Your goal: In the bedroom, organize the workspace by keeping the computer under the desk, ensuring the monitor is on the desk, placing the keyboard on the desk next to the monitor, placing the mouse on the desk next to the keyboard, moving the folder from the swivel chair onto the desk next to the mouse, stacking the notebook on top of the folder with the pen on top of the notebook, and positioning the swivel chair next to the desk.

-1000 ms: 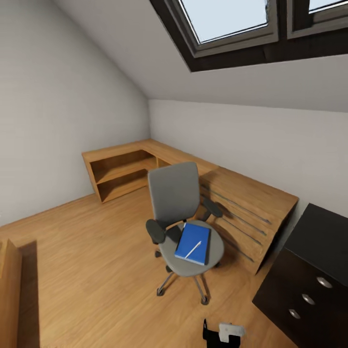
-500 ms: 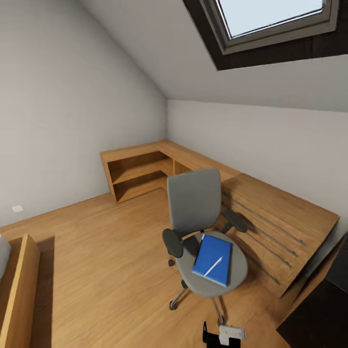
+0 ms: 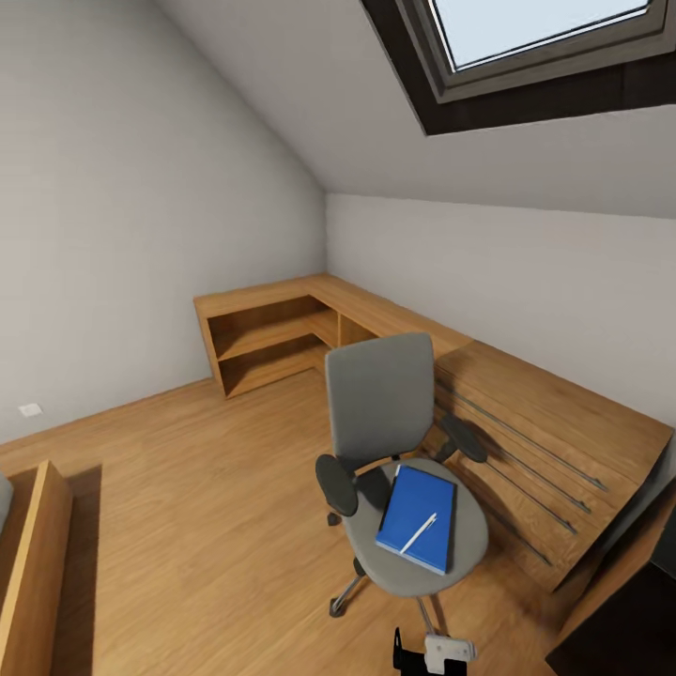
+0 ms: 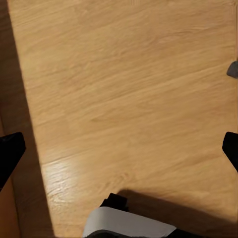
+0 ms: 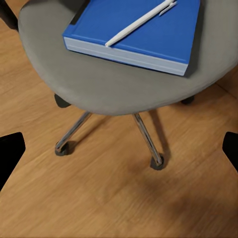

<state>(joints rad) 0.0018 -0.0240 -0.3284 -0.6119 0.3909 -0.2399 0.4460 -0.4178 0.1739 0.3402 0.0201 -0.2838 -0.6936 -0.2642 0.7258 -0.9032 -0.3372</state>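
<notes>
The swivel chair (image 3: 380, 399) stands on the wooden floor with its grey back toward the wall, and its seat (image 5: 114, 84) is close under my right wrist camera. The blue folder (image 3: 418, 505) (image 5: 134, 29) lies flat on the seat. The white pen (image 3: 418, 531) (image 5: 139, 22) rests on top of it. My right gripper (image 5: 119, 151) is open, a little short of the seat's front edge. My left gripper (image 4: 119, 148) is open over bare floor. A dark corner of the desk (image 3: 638, 638) shows at the lower right. The computer, monitor, keyboard, mouse and notebook are out of view.
A light wooden dresser (image 3: 535, 432) with long bar handles stands right behind the chair. A low wooden shelf unit (image 3: 268, 333) fills the far corner. A wooden bed frame (image 3: 33, 563) is at the left. The sloped ceiling holds a skylight (image 3: 535, 38). Open floor lies left of the chair.
The head view has swung left, so the black desk has slid almost off the right edge. The chair, folder and pen keep their places in the room.
</notes>
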